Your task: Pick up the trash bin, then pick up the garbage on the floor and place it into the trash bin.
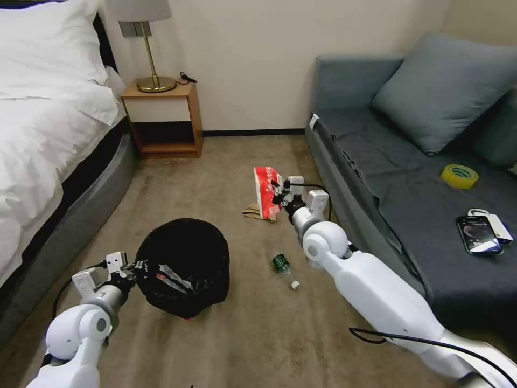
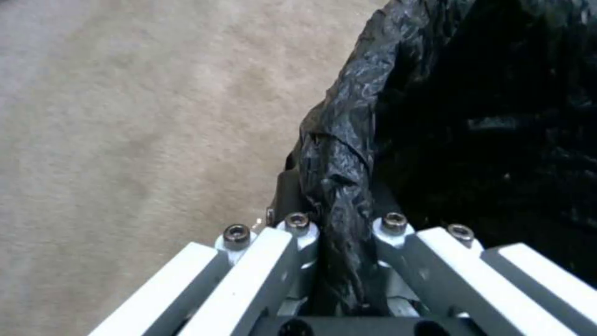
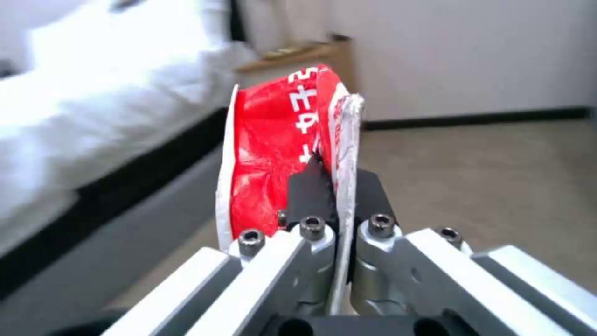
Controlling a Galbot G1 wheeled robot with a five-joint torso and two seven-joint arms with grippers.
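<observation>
The trash bin (image 1: 183, 267), lined with a crinkly black bag, hangs tilted at lower left, a bit of red at its base. My left gripper (image 1: 135, 268) is shut on its rim; the left wrist view shows the bag's folded edge (image 2: 339, 177) pinched between the jaws. A red-and-white wrapper (image 1: 171, 277) lies inside. My right gripper (image 1: 277, 193) is shut on the red-and-white wrapper (image 1: 266, 191), held above the carpet; the wrapper (image 3: 274, 149) stands upright between the jaws. Crumpled tan paper (image 1: 253, 211) lies on the floor below it. A small green bottle (image 1: 282, 265) with a white cap lies on the carpet between the arms.
A bed (image 1: 48, 140) runs along the left, with a wooden nightstand (image 1: 164, 116) and lamp at the back. The grey sofa (image 1: 409, 183) on the right holds a yellow tape roll (image 1: 459, 176), a black phone (image 1: 478, 234) and a white charger. Open carpet lies between.
</observation>
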